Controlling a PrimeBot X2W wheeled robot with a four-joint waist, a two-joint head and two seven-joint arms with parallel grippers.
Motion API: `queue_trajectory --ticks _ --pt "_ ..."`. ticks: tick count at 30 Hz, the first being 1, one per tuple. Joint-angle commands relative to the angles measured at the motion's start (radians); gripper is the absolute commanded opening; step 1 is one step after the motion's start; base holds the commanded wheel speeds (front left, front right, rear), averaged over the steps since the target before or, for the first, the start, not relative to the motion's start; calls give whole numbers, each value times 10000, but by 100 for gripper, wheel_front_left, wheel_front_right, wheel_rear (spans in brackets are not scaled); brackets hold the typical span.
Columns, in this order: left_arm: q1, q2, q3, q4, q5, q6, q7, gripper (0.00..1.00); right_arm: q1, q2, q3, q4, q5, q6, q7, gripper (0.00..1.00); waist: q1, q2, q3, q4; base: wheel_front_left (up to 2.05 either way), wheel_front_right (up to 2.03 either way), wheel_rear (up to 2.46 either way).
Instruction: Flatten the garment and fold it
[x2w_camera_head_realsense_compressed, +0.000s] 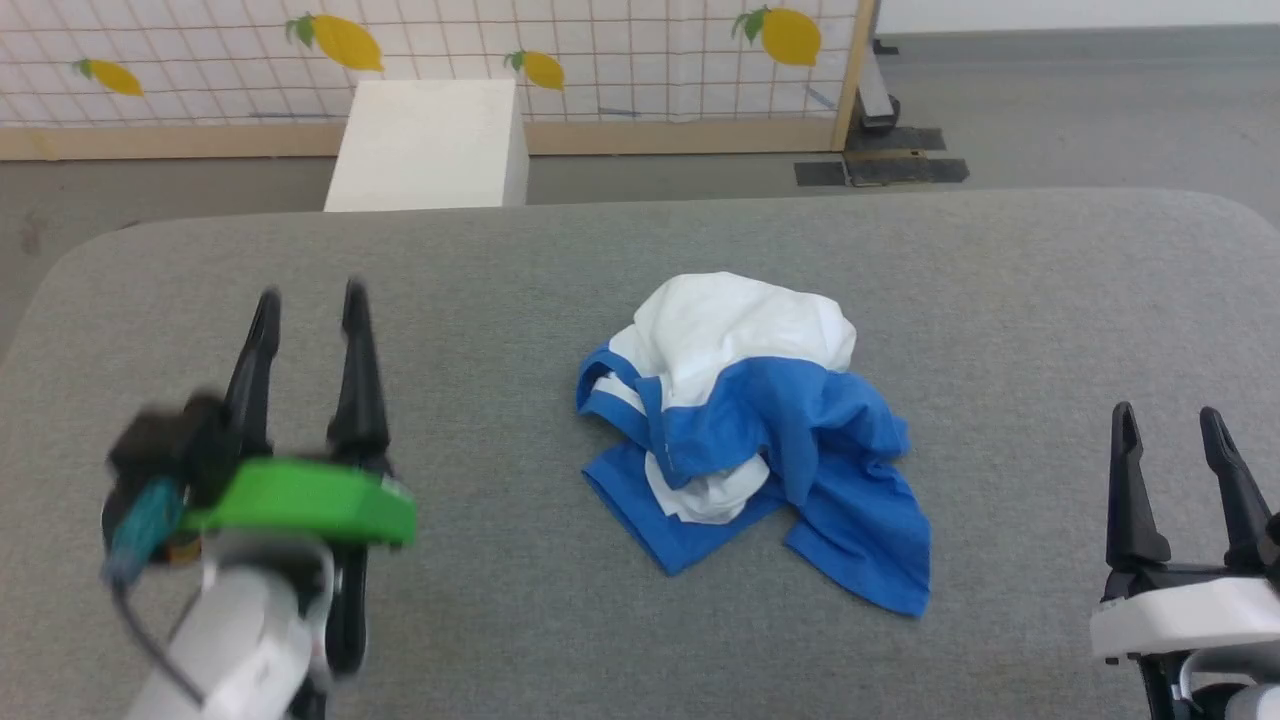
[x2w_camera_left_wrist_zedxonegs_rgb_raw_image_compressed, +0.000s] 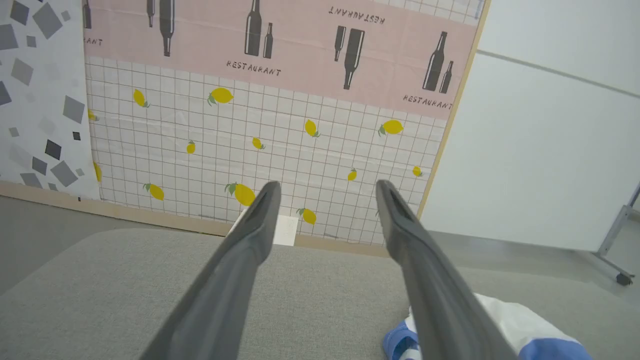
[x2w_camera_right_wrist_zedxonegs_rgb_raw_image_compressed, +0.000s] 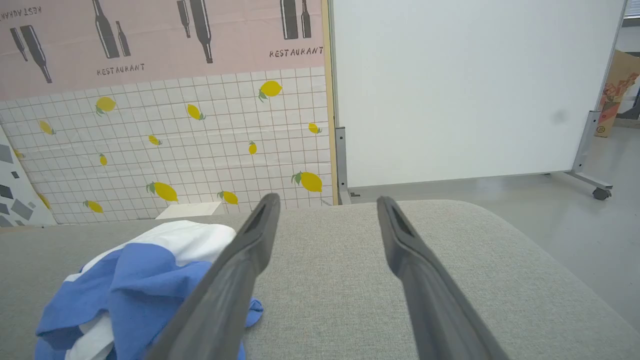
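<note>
The garment (x2w_camera_head_realsense_compressed: 750, 420) lies crumpled in a heap in the middle of the grey table (x2w_camera_head_realsense_compressed: 1000, 300), white cloth on top and blue folds spilling toward the front right. My left gripper (x2w_camera_head_realsense_compressed: 310, 300) hovers to its left, open and empty, well apart from the cloth. At the lower right my right gripper (x2w_camera_head_realsense_compressed: 1170, 415) is open too, with nothing between its fingers. In the left wrist view the garment (x2w_camera_left_wrist_zedxonegs_rgb_raw_image_compressed: 520, 325) peeks out at the bottom right beside the open left gripper (x2w_camera_left_wrist_zedxonegs_rgb_raw_image_compressed: 325, 187). The right wrist view has the garment (x2w_camera_right_wrist_zedxonegs_rgb_raw_image_compressed: 135, 280) at lower left of the open right gripper (x2w_camera_right_wrist_zedxonegs_rgb_raw_image_compressed: 325, 200).
A white box (x2w_camera_head_realsense_compressed: 430, 145) stands on the floor past the table's far edge. Behind it runs a lemon-patterned screen (x2w_camera_head_realsense_compressed: 600, 60) with a wooden frame. The table's rounded corners lie at far left and far right; bare grey surface surrounds the heap.
</note>
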Motion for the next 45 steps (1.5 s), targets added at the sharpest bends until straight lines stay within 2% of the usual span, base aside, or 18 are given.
queue_trajectory --ticks 1,5,10,14,20,22,27,35,40,41,42,45 --pt "671 -56 160 -426 99 196 -100 100 156 7 -16 -48 29 -17 0 100 0 0 -106 191 0 0 0" --pt "2487 -303 798 -1727 891 665 -177 100 305 7 41 -50 69 -17 16 100 0 0 -163 333 0 0 0" --pt "4001 -698 1104 -2320 2069 797 -182 100 526 7 20 -1 81 -17 29 100 0 0 -283 510 0 0 0" --pt "4474 -1017 1223 -2344 2442 417 -183 100 682 7 -3 -24 48 -17 91 100 0 0 -268 694 0 0 0" --pt "4278 -1439 1299 -2141 2758 -159 -184 100 471 7 252 -364 -394 -17 459 100 0 0 -24 1034 0 0 0" --pt "4183 -1570 1323 -2055 2819 -325 -184 100 334 7 422 -448 -455 -17 842 100 0 0 81 1142 0 0 0" --pt "4048 -1880 1392 -1796 2948 -703 -184 100 111 -19 947 -318 -708 -17 2641 100 0 0 365 1491 0 0 0" --pt "3837 -2226 1478 -1446 3187 -1216 -185 100 284 -791 1590 498 -629 -17 5344 100 0 0 745 2117 0 0 0" --pt "3759 -2365 1553 -1268 3315 -1435 -185 100 264 -922 1642 930 -661 -17 6203 100 0 0 811 2347 0 0 0" --pt "3754 -2394 1573 -1233 3338 -1474 -185 100 257 -894 1585 1024 -659 -17 6318 43 0 0 802 2375 0 0 0" --pt "3752 -2422 1595 -1200 3356 -1507 -185 100 252 -900 1580 1082 -686 -17 6395 0 0 0 786 2397 0 0 0" --pt "3791 -2485 1699 -1128 3392 -1560 -185 100 187 -809 1362 1049 -689 -17 6333 0 0 0 687 2368 0 0 0"
